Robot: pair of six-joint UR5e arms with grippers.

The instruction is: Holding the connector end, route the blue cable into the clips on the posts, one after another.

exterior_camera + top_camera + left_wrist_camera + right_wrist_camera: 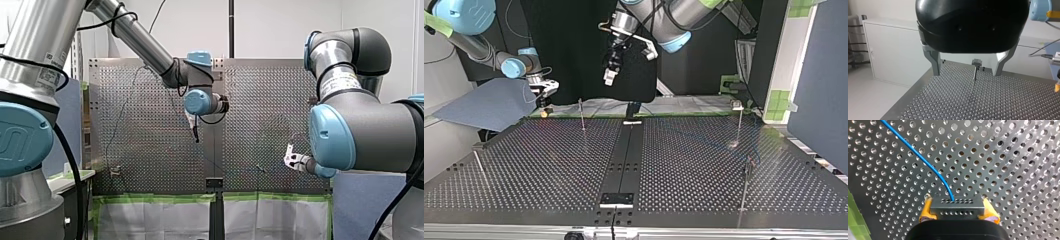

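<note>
My right end effector [958, 208], with yellow pads, is clamping the small grey perforated metal connector block [957, 204] over the far edge of the bench at the top view's left. The thin, glossy blue cable [920, 157] is arcing from it across the matt perforated steel bench [1010, 170]. My left end effector [967, 72] is hanging empty with its metal fingers spread, framing a slim clip-topped post [975, 71]. Risk: the springy cable may bow past a clip, and tension may twist the connector between the pads.

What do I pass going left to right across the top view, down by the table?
leaning post → thin post → black middle strip → green tape squares beyond the table's edge.
</note>
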